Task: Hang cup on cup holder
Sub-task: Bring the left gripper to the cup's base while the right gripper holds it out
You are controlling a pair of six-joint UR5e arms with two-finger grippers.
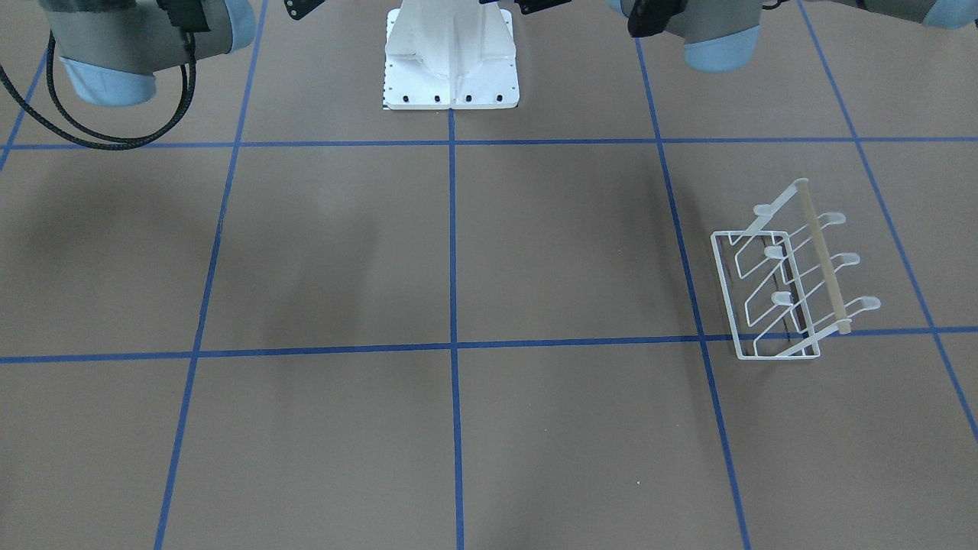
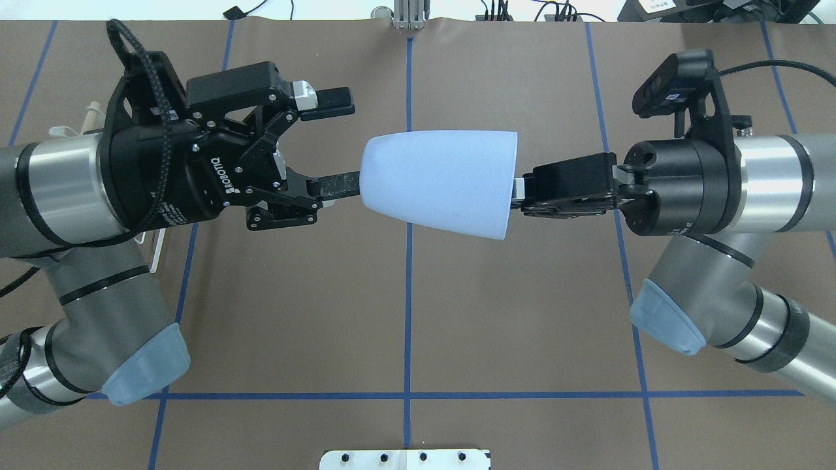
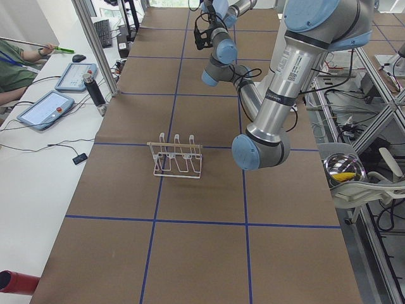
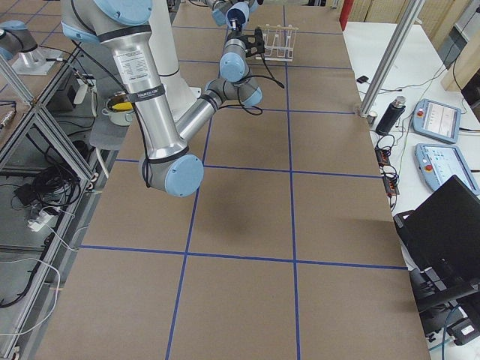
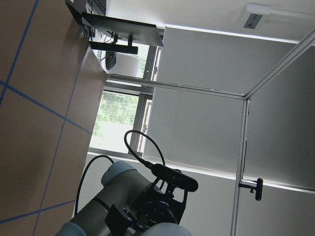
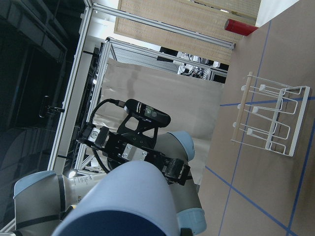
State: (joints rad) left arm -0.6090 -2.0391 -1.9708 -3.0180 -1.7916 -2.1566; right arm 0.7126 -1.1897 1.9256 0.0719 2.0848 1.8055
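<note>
As right gripper [image 2: 520, 194] pinches cup [image 2: 437, 183], rack [image 1: 787, 286] apart.

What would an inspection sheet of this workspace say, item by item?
surface: brown table with blue tape grid.
job's things: cup held in the air, sideways, rim toward the right arm; cup holder standing on the table, prongs bare.
clutter: nothing seen.
grippers: right gripper, jaws shut on the cup's rim; left gripper, jaws open at the cup's base, contact unclear.
cables: black braided cable hangs looped under the right arm.
surroundings: white bench with tablets; seated person; laptop.
</note>
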